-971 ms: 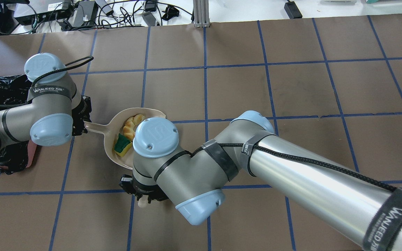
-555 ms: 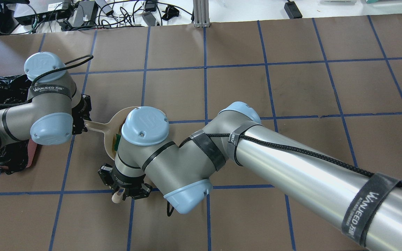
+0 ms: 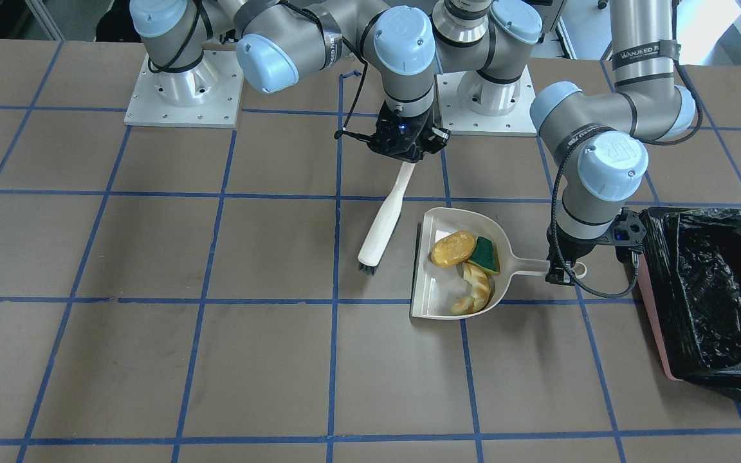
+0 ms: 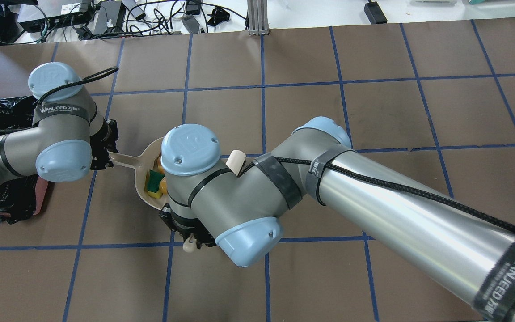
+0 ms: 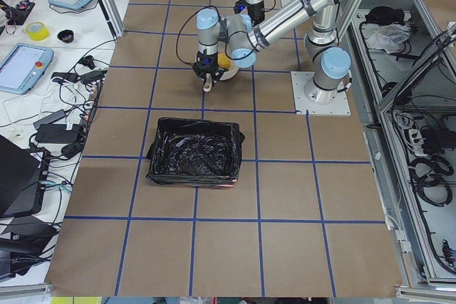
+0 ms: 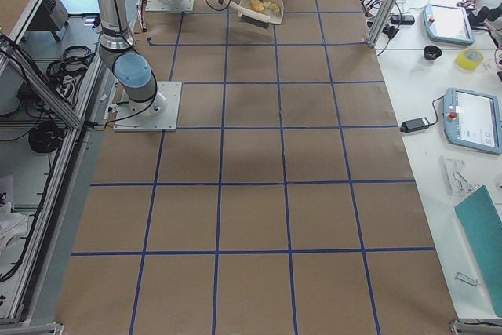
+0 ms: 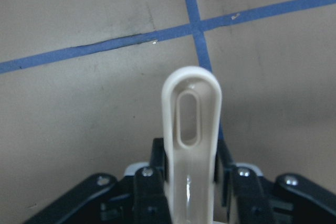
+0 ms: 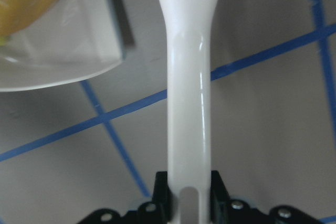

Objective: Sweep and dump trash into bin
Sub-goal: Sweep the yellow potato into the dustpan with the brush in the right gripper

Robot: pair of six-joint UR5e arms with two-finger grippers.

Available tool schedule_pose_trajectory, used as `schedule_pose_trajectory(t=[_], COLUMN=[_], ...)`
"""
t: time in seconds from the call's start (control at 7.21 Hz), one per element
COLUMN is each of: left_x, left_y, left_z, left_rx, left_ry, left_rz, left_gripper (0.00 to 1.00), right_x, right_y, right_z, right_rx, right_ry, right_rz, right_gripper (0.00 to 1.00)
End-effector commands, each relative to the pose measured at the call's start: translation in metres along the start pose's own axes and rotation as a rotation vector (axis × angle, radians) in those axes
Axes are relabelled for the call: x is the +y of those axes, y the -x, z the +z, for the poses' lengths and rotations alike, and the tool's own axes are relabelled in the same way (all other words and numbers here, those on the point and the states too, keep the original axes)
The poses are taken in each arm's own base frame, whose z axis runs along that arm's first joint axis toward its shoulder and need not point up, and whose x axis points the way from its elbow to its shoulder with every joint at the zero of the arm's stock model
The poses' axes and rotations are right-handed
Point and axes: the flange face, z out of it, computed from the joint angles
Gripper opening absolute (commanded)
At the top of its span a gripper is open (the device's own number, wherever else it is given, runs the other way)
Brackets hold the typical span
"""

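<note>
The bin [image 3: 657,328] is seen nearest in the front-facing view, at the end of the counter [image 3: 152,360] on the robot's left. It is pink and is lined with a crinkled black bag [image 3: 711,270].

A little farther, the beige dustpan [image 3: 427,289] is found, with its open mouth turned away from the bin and its handle pointed toward it. All three pieces of trash are carried in the dustpan. The croissant piece [image 3: 475,289] is at the near side and the sponge wedge [image 3: 485,254] is by the root of the handle. The bread roll [image 3: 453,249] is just beside the sponge, at the far side. The end of the handle is pinched from both sides by the fingers [image 7: 157,156] of the left gripper [image 3: 563,269], which is located between the dustpan and the bin. Whether the dustpan rests on the counter or is raised a little cannot be told.

Farther again, the brush [image 3: 383,222] is held tilted, with its dark bristles downward, near the mouth of the dustpan but apart from it. Whether the bristles touch the counter cannot be told. The upper end of its handle is clamped between the fingers [image 8: 164,184] of the right gripper [image 3: 407,153], which is the closest to the robot's bases.
</note>
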Motion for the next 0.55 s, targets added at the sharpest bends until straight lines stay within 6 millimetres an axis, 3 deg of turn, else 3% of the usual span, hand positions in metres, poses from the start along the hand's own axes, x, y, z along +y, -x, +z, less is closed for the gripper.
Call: schedule_pose_trajectory(t=[0.0, 0.28, 0.42], left_x=[-0.017, -0.045, -0.081], left_y=[-0.022, -0.05, -0.05], left_z=[-0.05, -0.124, -0.142], left_rx=[-0.033, 0.007, 0.031], left_ry=[0.127, 0.131, 0.116], left_rz=[0.003, 0.004, -0.016], left_gripper=[0.0, 0.0, 0.0], right_x=[-0.027, -0.096, -0.149], right_y=[-0.056, -0.094, -0.126], right_z=[-0.016, -0.033, -0.047], right_rx=[0.331, 0.408, 0.386], right_ry=[-0.106, -0.109, -0.08], right_rz=[-0.154, -0.209, -0.192], right_gripper=[0.0, 0.0, 0.0])
